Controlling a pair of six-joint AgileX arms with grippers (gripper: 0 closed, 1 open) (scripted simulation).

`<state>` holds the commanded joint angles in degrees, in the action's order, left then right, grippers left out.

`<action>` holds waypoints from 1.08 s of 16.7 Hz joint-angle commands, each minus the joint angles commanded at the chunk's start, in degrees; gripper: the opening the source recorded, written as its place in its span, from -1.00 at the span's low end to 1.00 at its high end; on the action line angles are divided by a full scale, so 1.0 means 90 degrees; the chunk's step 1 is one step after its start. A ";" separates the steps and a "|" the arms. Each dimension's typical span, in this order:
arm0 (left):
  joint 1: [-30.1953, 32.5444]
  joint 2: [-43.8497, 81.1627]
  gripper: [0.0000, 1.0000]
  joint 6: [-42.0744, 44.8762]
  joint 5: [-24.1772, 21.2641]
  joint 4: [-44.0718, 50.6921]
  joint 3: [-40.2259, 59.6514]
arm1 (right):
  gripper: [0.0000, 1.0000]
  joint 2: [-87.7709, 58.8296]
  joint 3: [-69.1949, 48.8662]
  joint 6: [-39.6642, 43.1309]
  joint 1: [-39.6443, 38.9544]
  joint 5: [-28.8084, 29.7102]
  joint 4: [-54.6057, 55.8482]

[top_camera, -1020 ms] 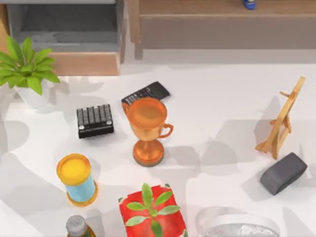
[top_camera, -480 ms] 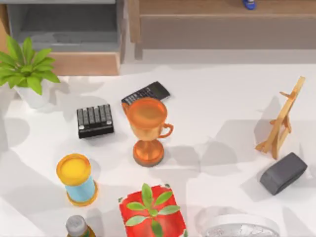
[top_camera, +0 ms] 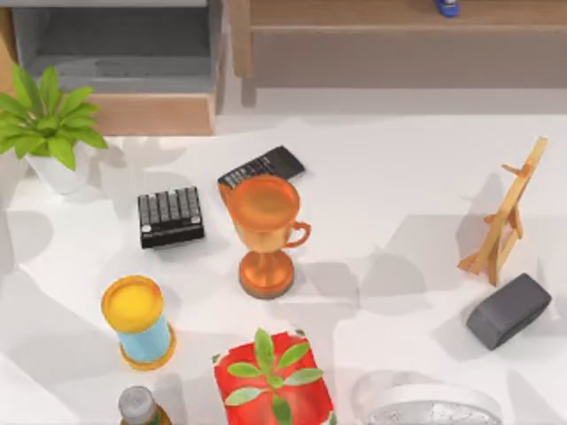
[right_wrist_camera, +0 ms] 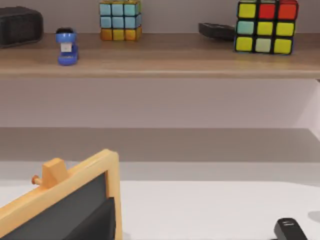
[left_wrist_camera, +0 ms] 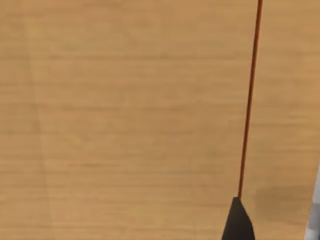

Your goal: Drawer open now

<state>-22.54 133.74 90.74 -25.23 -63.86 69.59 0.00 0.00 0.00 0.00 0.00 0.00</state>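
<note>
- The drawer (top_camera: 115, 66) is sitting pulled out at the table's far left corner, grey inside showing and the tan front panel facing the table.
- The plant (top_camera: 46, 124) in its white pot is sitting right at the drawer's front left corner, leaves overlapping the panel.
- The keypad (top_camera: 170, 216) is lying in front of the drawer, well apart from it, and the black remote (top_camera: 263, 166) is lying off the drawer's front right corner.
- The trophy (top_camera: 264, 232) is standing just past the remote, farther from the drawer.
- The left gripper (left_wrist_camera: 239, 220) is pointing at a close-up wooden surface (left_wrist_camera: 125, 115) with a thin dark seam running up it; one dark fingertip is poking into the left wrist view, so can't tell if the fingers are apart or together, or how close it is to the drawer.
- The right wrist view is looking over the little easel (right_wrist_camera: 60, 200) at a shelf (right_wrist_camera: 160, 60) with cubes (right_wrist_camera: 266, 26) on it; a dark finger is showing at the edge, can't tell its state either.
</note>
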 joint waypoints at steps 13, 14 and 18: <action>-0.0098 -0.0079 -1.00 -0.0034 -0.0060 -0.0086 -0.0265 | 1.00 0.0000 0.0000 0.0000 0.0000 0.0000 0.0000; -0.0143 -0.0167 -1.00 -0.0034 -0.0109 -0.0185 -0.0456 | 1.00 0.0000 0.0000 0.0000 0.0000 0.0000 0.0000; -0.0370 -0.0582 -1.00 -0.0009 -0.0341 -0.0670 -0.1414 | 1.00 0.0000 0.0000 0.0000 0.0000 0.0000 0.0000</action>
<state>-25.87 128.51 90.66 -28.30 -69.89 56.86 0.00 0.00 0.00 0.00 0.00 0.00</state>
